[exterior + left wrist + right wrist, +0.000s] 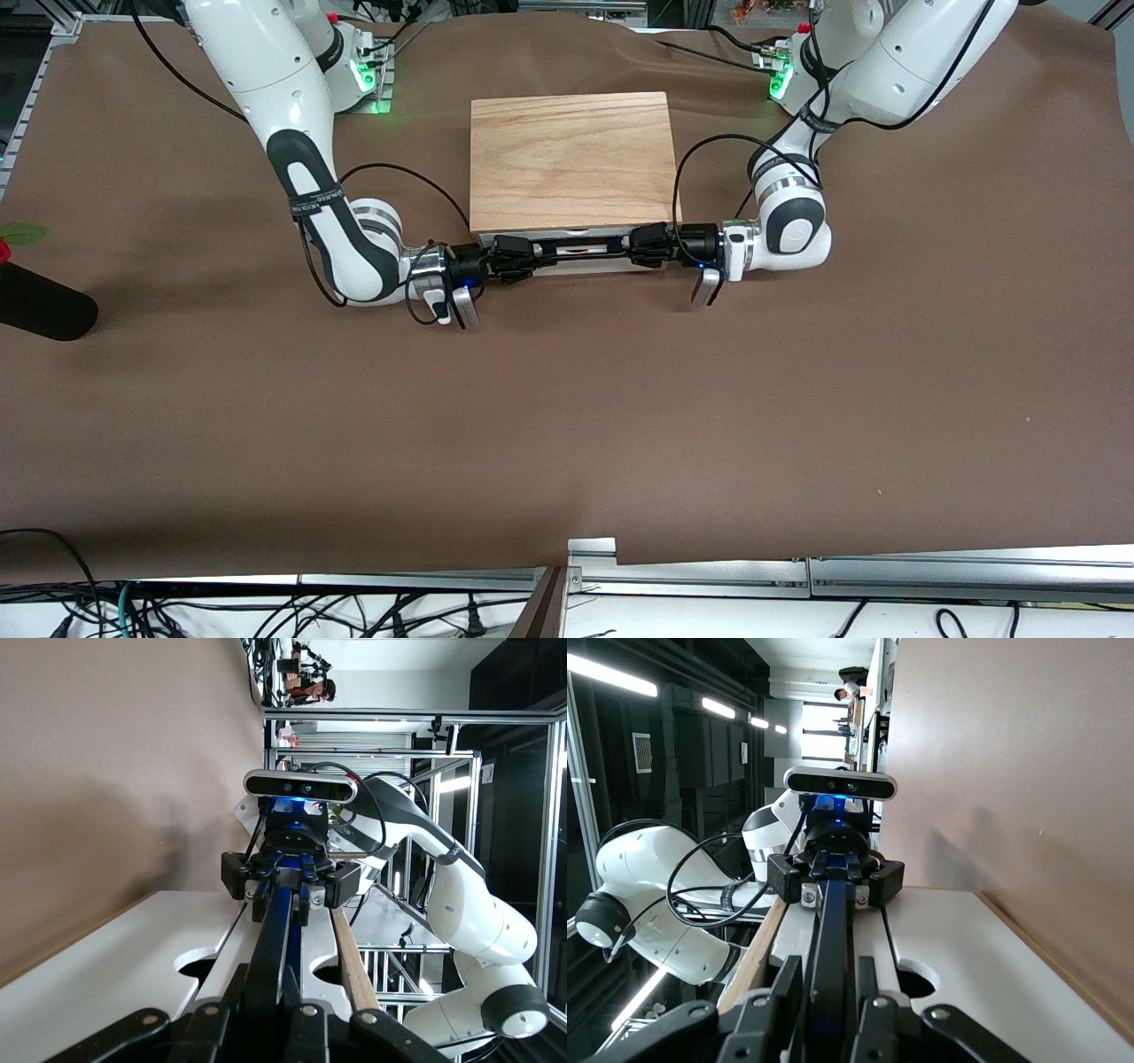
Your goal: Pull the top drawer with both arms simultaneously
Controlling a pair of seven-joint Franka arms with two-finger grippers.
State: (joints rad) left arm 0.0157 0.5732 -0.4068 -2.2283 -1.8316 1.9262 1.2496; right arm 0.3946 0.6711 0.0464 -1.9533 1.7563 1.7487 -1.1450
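Observation:
The light wood box casing (571, 159) stands mid-table. The top drawer's white front panel (585, 267) shows just below the casing's near edge, with a long black bar in front of it. My left gripper (640, 246) is shut on the bar's end toward the left arm. My right gripper (523, 254) is closing on the end toward the right arm. In the left wrist view my left gripper (276, 1014) clamps the bar (273, 943) beside the white panel (115, 970). In the right wrist view my right gripper (833, 1014) is closing on the bar (831, 939).
A black cylinder (44, 307) with a red flower and a green leaf (22, 234) lies at the right arm's end of the table. Aluminium rails (797, 571) and loose cables run along the table's near edge. Brown cloth covers the table.

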